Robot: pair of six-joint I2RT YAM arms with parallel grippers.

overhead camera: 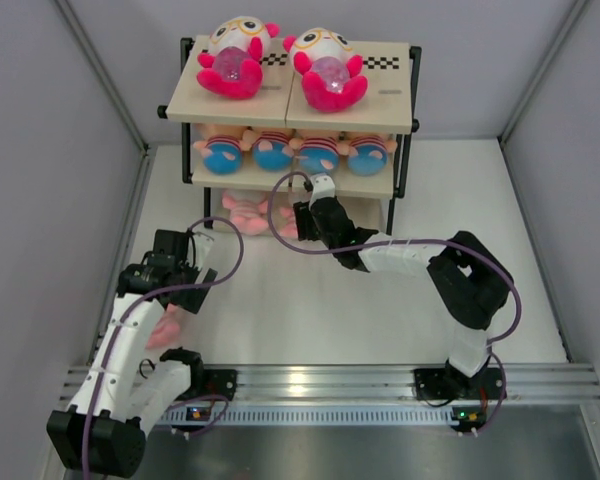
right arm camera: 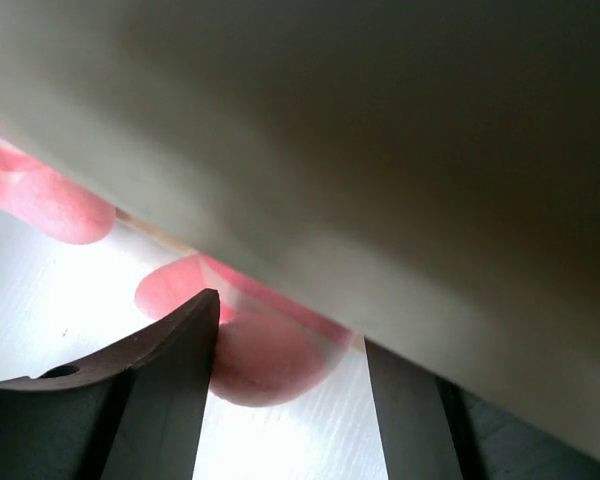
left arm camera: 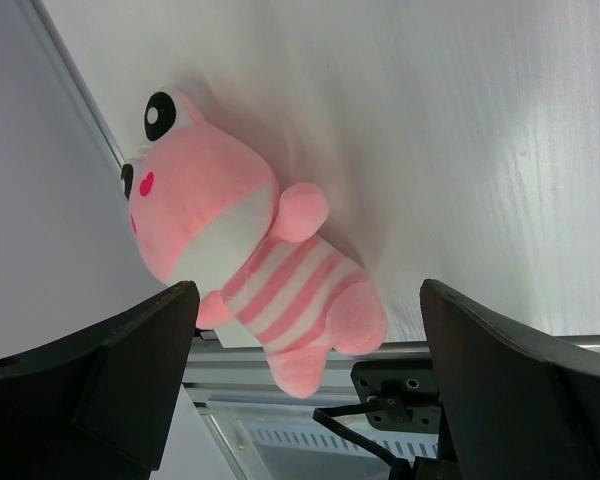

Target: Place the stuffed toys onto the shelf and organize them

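Note:
The shelf [overhead camera: 375,75] carries two white-and-magenta stuffed toys [overhead camera: 235,55] on top and a row of peach ones [overhead camera: 272,150] on the middle board. Pink toys [overhead camera: 242,212] lie at the bottom tier. My right gripper [overhead camera: 308,205] reaches in under the middle board. In the right wrist view its jaws stand apart, open, around a pink toy part [right arm camera: 270,355] that touches the left finger [right arm camera: 170,370] only. My left gripper [overhead camera: 180,275] hovers open above a pink striped toy [left arm camera: 250,270] lying on the table, not touching it.
The shelf board [right arm camera: 380,150] hangs close over the right gripper. Grey walls enclose the table left and right. An aluminium rail [overhead camera: 330,380] with both arm bases runs along the near edge, close to the pink striped toy [overhead camera: 166,326].

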